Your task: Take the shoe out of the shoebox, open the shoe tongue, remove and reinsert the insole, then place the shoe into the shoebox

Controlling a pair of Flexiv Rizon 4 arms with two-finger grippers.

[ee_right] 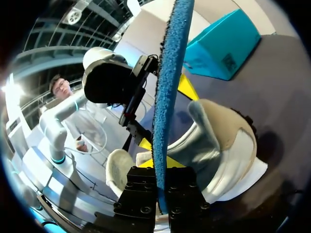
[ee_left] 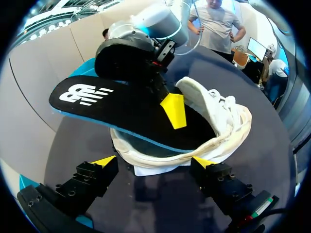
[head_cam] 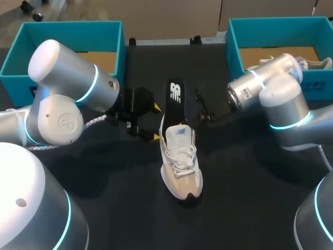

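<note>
Black desk (head_cam: 234,187) is carrying the shoe (head_cam: 181,161) in the middle, insole (head_cam: 176,96) poking half out the heel. Right jaws are pinching the insole, left jaws are sitting spread just beside the shoe. Risk imo: nothing's gripping the shoe, so pushing could be sliding it or buckling the insole

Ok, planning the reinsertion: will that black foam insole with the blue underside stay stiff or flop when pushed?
Probably fairly stiff: the black foam insole, pinched by the right gripper, juts out of the cream sneaker with little droop. It looks thin edge-on, so likely light, and it may buckle if shoved lengthwise.
</note>
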